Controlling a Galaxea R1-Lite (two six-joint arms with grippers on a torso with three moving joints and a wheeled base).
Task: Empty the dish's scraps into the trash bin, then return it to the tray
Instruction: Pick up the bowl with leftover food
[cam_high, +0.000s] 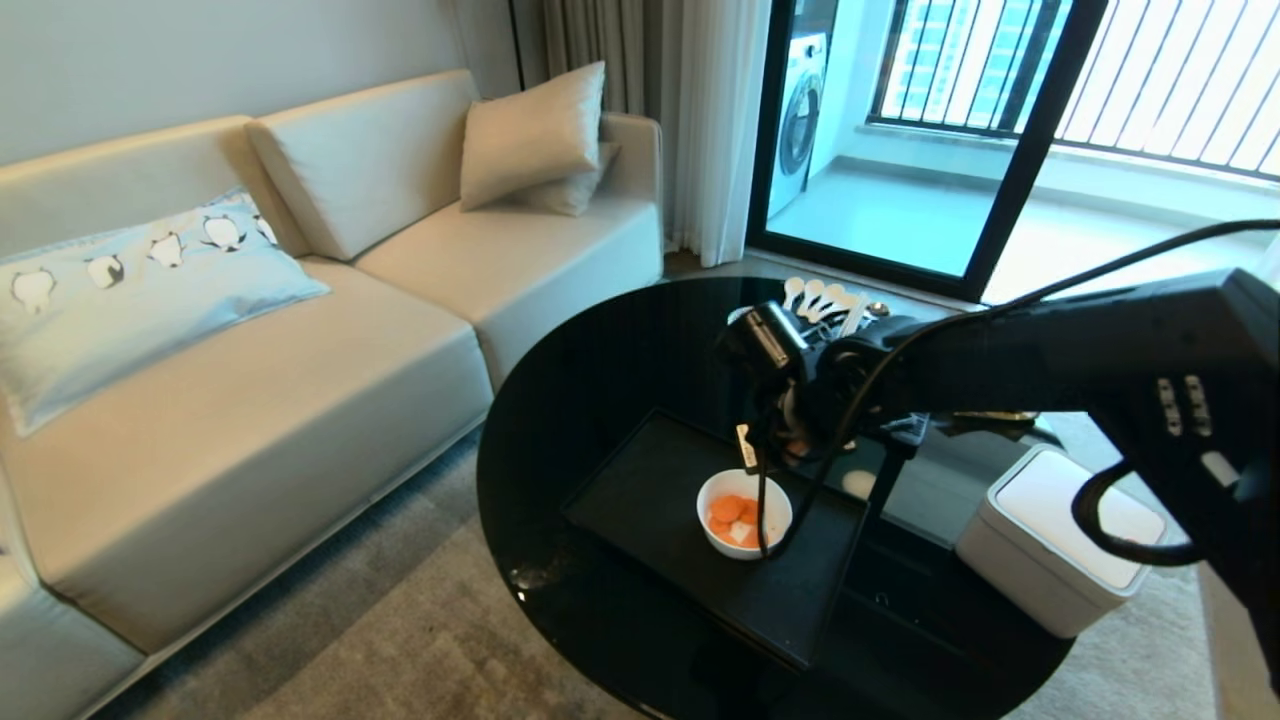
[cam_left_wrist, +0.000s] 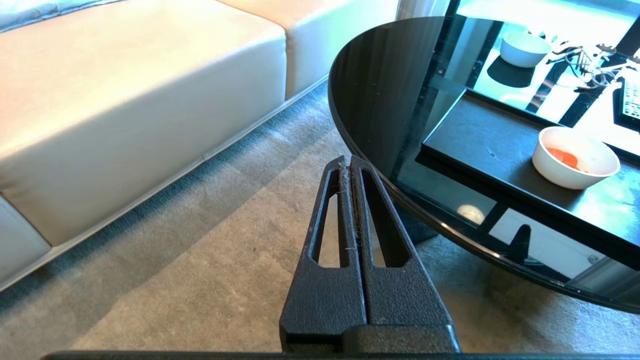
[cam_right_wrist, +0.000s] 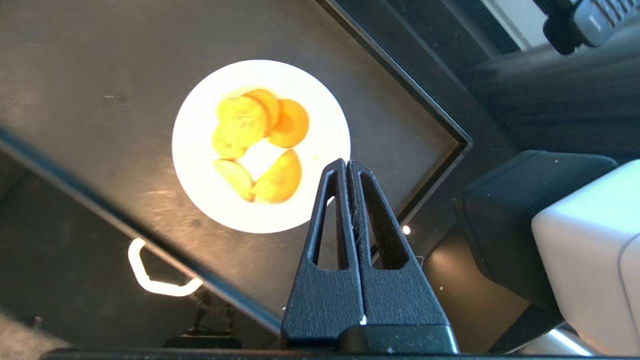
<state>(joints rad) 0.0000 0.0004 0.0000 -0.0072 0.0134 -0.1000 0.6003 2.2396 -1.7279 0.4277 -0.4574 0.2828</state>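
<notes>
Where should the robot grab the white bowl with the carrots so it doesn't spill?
Probably the rim of the dish, coming straight down from above. It sits upright on the tray with deep, thin walls, so one finger could go inside and one outside. The right gripper hangs over its edge but is shut, so it would have to open first.

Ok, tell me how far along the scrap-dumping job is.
Nothing is done yet: the dish sits on the tray with the scraps inside. In hand: the right pincer hangs shut above the dish's rim, gripping nothing. The left pincer is parked shut beside the table, over the carpet. Left: open, grasp the dish, tip it into the trash bin, which is in view on the right, and return the dish to the tray.
</notes>
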